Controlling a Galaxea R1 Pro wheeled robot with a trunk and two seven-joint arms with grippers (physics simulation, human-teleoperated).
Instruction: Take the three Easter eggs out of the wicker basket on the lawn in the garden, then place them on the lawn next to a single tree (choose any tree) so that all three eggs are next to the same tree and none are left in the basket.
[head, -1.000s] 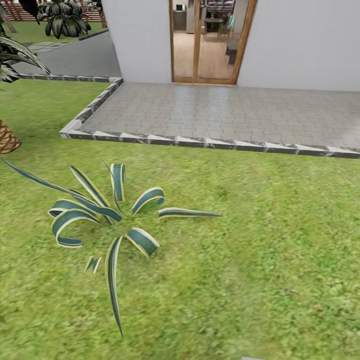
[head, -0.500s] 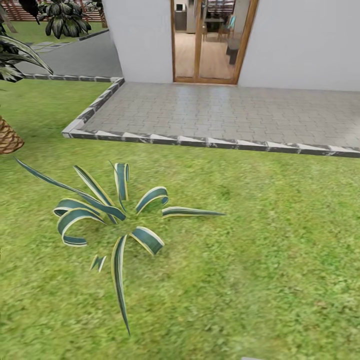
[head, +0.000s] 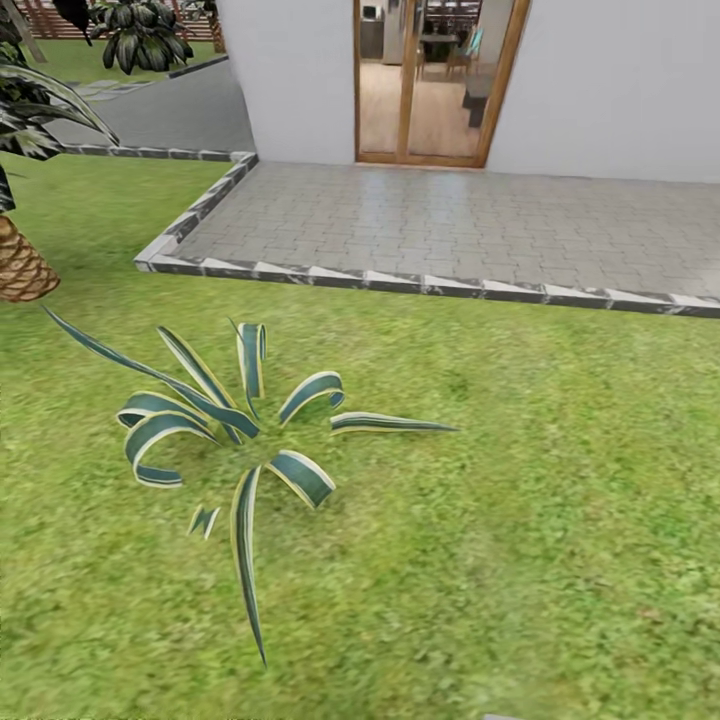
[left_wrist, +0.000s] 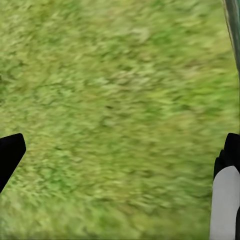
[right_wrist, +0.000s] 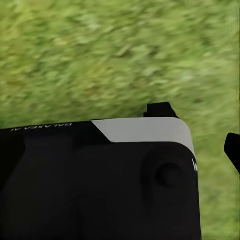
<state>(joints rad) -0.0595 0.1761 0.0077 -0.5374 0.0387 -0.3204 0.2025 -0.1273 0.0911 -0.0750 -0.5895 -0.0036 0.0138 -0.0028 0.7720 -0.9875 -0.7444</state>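
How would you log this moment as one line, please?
phase: in transit | ahead: lawn, striped-leaf plant, paved patio, glass door | left gripper: open, empty

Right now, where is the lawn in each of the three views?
Head view: the lawn takes the lower half, below the patio.
Left wrist view: it runs across the picture, behind the open left hand.
Right wrist view: it lies in the upper part, above a black robot part.
Shared landmark: the striped plant; probably its leaf in the left wrist view.
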